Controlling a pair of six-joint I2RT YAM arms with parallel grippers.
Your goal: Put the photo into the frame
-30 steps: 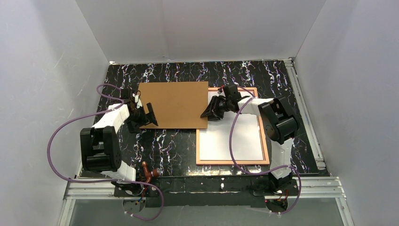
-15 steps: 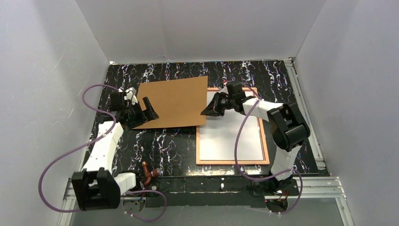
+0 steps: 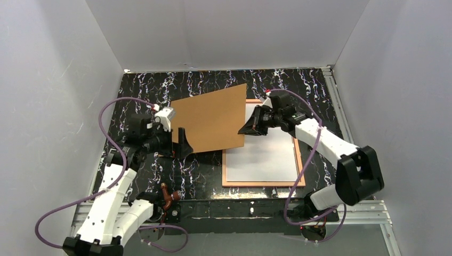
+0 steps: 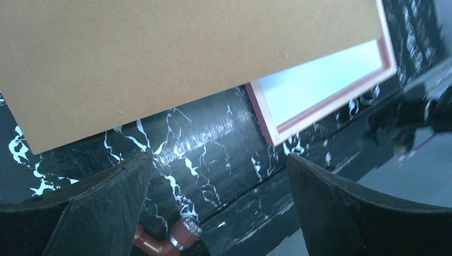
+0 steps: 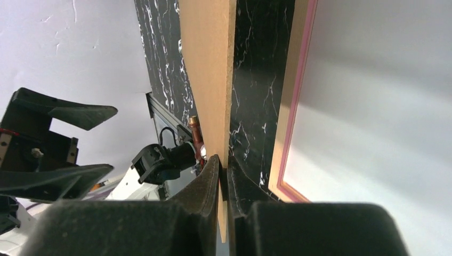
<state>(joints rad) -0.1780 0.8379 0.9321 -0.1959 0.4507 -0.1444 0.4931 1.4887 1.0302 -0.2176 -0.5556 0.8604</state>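
**Top external view.** The frame point(image 3: 264, 183) lies flat on the right half of the black marbled surface point(image 3: 186, 168), its near rim close to the near edge. Its rim reads copper-orange here. The opening is filled by a plain white rectangle, the photo point(image 3: 261, 160), of which only the blank white side shows. A brown backing board point(image 3: 210, 117) hangs tilted over the middle of the surface, and its right side overlaps the frame's far-left corner. The right gripper point(image 3: 246, 129) sits at the board's right edge. The left gripper point(image 3: 171, 142) is just off the board's near-left corner, spread wide.

**Left wrist view.** The fingers point(image 4: 96, 208) of the left gripper point(image 4: 218, 213) stand far apart with only marbled surface point(image 4: 213, 149) between them; they hold nothing. The board point(image 4: 186, 53) fills the upper part, apart from both fingers. Past it, the frame point(image 4: 330, 106) shows a pink-red tint along its rim that the overhead camera does not pick up, and the photo point(image 4: 320, 80) looks pale bluish-white.

**Right wrist view.** The right gripper point(image 5: 224, 181) is pinched tight on the thin edge of the board point(image 5: 208, 80), which is seen edge-on, so its thickness shows. The board's held edge is clear of the surface point(image 5: 256, 80). Beside it lie the frame's rim point(image 5: 290, 106), orange outside and pink inside, and the blank photo point(image 5: 373, 106).
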